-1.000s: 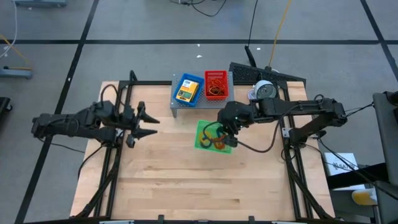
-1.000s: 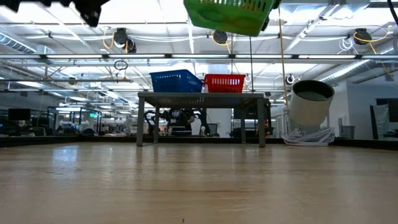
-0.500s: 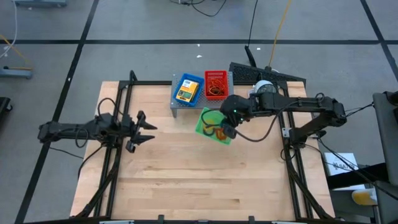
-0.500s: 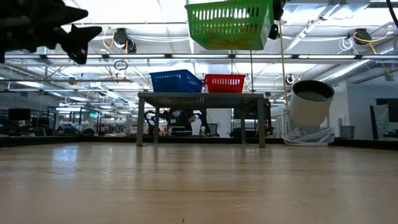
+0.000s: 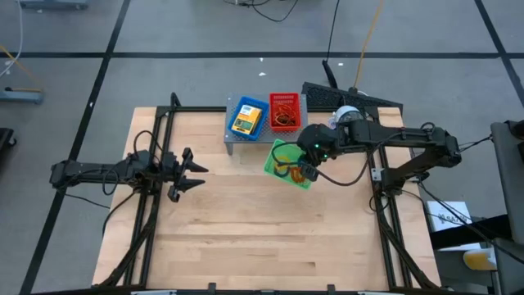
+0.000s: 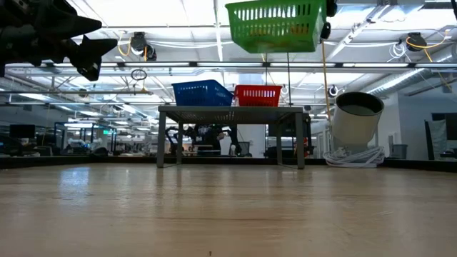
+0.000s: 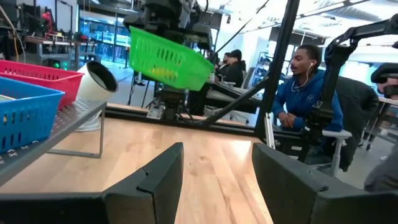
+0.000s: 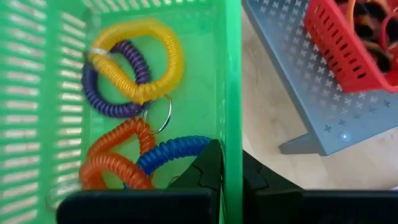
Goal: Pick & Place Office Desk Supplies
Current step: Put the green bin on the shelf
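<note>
The right arm reaches in from the bench's right edge, stretched leftward with its wrist bent down near the far middle; the right tool (image 5: pixel 306 168) is high off the bench, its two dark fingers (image 8: pixel 208 169) pinched together on the wall of the green tray (image 5: pixel 288 165), one finger inside and one outside, carrying it in the air; the left arm is folded back at the left edge, forearm roughly level, pointing rightward; the left tool (image 5: pixel 191 170) hangs above the bench with its fingers (image 7: pixel 155 180) spread apart and nothing between them.
</note>
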Action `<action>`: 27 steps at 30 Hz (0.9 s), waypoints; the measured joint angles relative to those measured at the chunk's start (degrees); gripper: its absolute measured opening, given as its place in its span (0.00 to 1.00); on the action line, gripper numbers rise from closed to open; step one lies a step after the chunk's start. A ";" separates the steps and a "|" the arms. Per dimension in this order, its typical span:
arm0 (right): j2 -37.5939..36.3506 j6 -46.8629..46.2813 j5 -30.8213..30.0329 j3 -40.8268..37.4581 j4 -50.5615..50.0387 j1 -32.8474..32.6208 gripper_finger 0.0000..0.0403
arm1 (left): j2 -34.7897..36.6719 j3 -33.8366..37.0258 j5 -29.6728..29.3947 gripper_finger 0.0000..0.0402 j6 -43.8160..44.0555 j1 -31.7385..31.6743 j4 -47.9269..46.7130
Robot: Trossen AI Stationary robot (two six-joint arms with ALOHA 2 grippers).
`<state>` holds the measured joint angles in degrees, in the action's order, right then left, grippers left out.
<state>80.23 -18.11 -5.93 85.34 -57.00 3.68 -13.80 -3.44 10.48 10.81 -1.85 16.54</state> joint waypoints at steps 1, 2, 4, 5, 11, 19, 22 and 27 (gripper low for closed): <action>-0.57 0.24 0.00 0.00 0.09 0.00 0.00 | -0.02 0.00 -0.01 0.50 -0.01 0.00 -0.05; -1.12 0.77 0.02 0.00 0.08 0.00 0.00 | 0.00 0.00 -0.02 0.50 -0.02 0.00 0.00; -2.55 1.53 0.02 0.00 0.10 0.21 0.00 | -0.01 0.00 -0.02 0.50 -0.02 0.00 0.05; -3.33 2.25 0.04 0.00 -0.06 0.41 0.00 | -0.02 0.00 -0.02 0.50 -0.02 0.00 -0.01; -8.59 1.18 -0.05 -0.02 -2.33 2.60 0.00 | -0.04 0.00 -0.02 0.50 -0.11 0.00 0.04; -11.25 -5.55 -0.31 -0.02 -3.00 12.47 0.00 | -0.04 0.00 -0.04 0.50 -0.11 0.00 0.02; -9.66 -8.02 -0.32 -0.08 -3.03 16.80 0.00 | -0.04 0.00 -0.04 0.50 -0.11 0.00 0.02; -6.78 -13.36 -0.02 1.72 -2.27 24.06 0.00 | -0.06 0.00 -0.04 0.50 -0.09 0.00 0.02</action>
<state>73.45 -31.47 -5.95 87.06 -59.26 27.74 -13.87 -3.44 10.44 10.72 -1.85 16.56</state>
